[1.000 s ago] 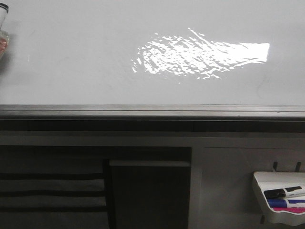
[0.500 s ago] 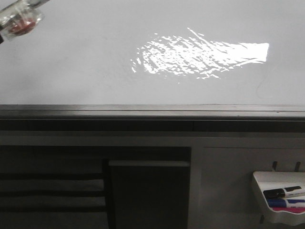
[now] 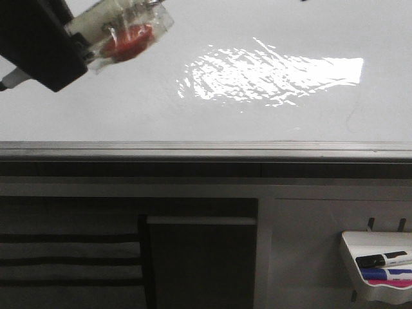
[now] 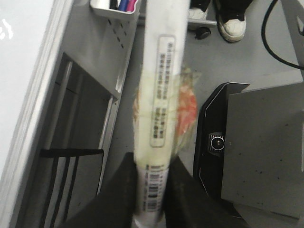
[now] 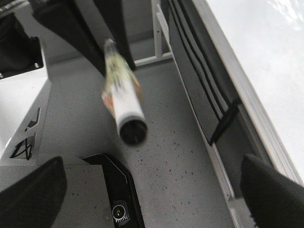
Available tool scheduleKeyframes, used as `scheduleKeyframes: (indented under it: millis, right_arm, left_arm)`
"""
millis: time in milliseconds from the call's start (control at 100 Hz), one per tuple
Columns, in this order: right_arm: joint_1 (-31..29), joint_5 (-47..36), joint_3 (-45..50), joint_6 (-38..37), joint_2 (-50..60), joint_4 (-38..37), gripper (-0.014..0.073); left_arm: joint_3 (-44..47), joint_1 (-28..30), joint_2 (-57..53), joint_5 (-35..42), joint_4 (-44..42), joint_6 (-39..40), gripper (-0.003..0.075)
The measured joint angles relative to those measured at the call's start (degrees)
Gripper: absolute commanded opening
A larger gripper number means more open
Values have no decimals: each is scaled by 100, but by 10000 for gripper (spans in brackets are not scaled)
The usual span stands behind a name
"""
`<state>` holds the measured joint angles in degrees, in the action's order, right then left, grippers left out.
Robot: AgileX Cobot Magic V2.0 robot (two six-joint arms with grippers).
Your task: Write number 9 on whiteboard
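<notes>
The whiteboard (image 3: pixel 129 109) fills the upper front view, pale grey with a bright glare patch (image 3: pixel 270 80). No number 9 shows on it. My left gripper (image 3: pixel 82 46) is at the top left of the board, shut on a white marker (image 3: pixel 119 29) wrapped in clear tape with a red patch. In the left wrist view my left gripper (image 4: pixel 151 166) clamps the marker barrel (image 4: pixel 159 95) between both fingers. My right gripper (image 5: pixel 149 190) is open and empty, its fingers wide apart over the floor. The marker (image 5: pixel 121 95) shows ahead of it, dark end first.
A grey metal edge strip (image 3: pixel 206 149) runs along the board's near side. A small white tray (image 3: pixel 376 267) holding black, blue and pink markers hangs at the lower right. The robot's base (image 4: pixel 256 142) and a person's shoes (image 4: pixel 232 23) are on the floor.
My left gripper has come in from the top left corner and moved right over the board, carrying the marker. Much more of the gripper shows now.
</notes>
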<state>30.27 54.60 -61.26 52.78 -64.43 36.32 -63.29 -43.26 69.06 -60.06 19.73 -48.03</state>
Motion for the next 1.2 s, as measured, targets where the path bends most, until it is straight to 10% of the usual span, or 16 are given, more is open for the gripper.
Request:
scheduleKeyframes:
  millis: [240, 500, 1080, 1200]
  right_arm:
    - [942, -719, -61, 103, -462, 36, 629]
    - [1000, -827, -98, 103, -634, 36, 307]
    - [1000, -827, -145, 116, -634, -15, 59]
    - [1000, -803, -145, 129, -634, -24, -32]
  left_arm:
    - [0, -111, 0, 70, -11, -9, -20]
    - [0, -111, 0, 81, -85, -55, -20]
    - [0, -111, 0, 95, -134, -155, -17]
    - [0, -124, -13, 95, -194, -229, 84]
